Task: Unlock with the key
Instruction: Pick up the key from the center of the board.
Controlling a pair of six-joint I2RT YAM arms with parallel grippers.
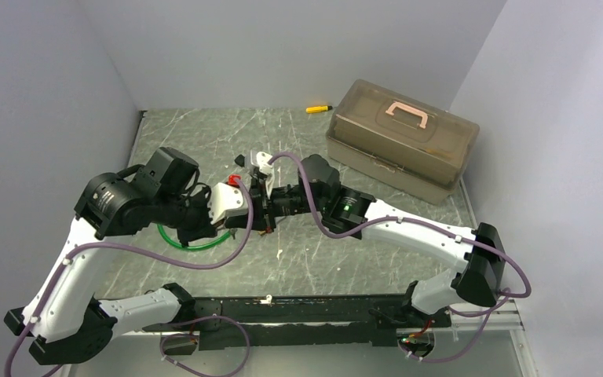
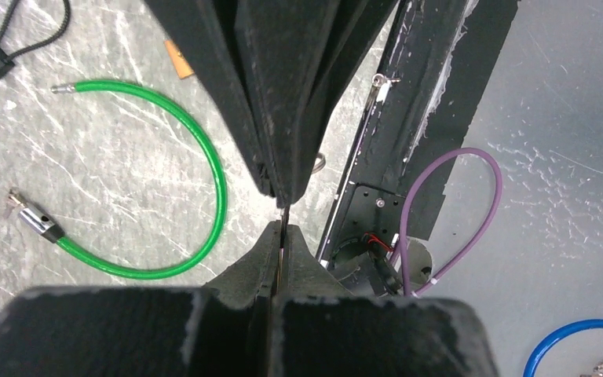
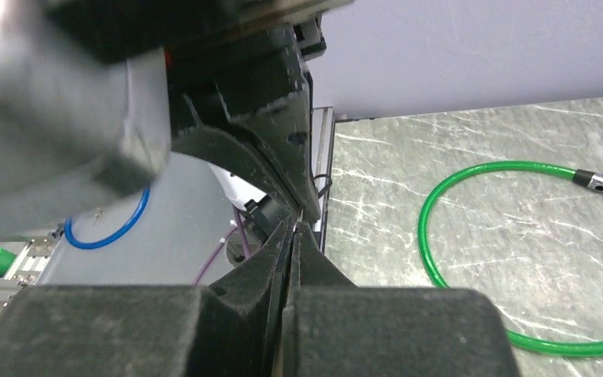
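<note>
Seemingly mid-handover: a tiny thin silvery metal key (image 2: 283, 214) is held in the air where the two tools meet.
The left tool (image 2: 282, 236) is pressed together on the key. The right tool (image 3: 296, 228) is pressed together tip to tip against it, though I cannot tell whether it grips the key too. A green plastic-coated cable lock (image 2: 218, 181) lies on the grey marbled bench (image 2: 118, 157), apart from both tools. Next, I judge, one tool must take the key cleanly and line it up with the lock's metal barrel end (image 2: 38, 222).

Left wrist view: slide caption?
Shut left gripper meets shut right gripper tip to tip near green cable loop on marbled table.
</note>
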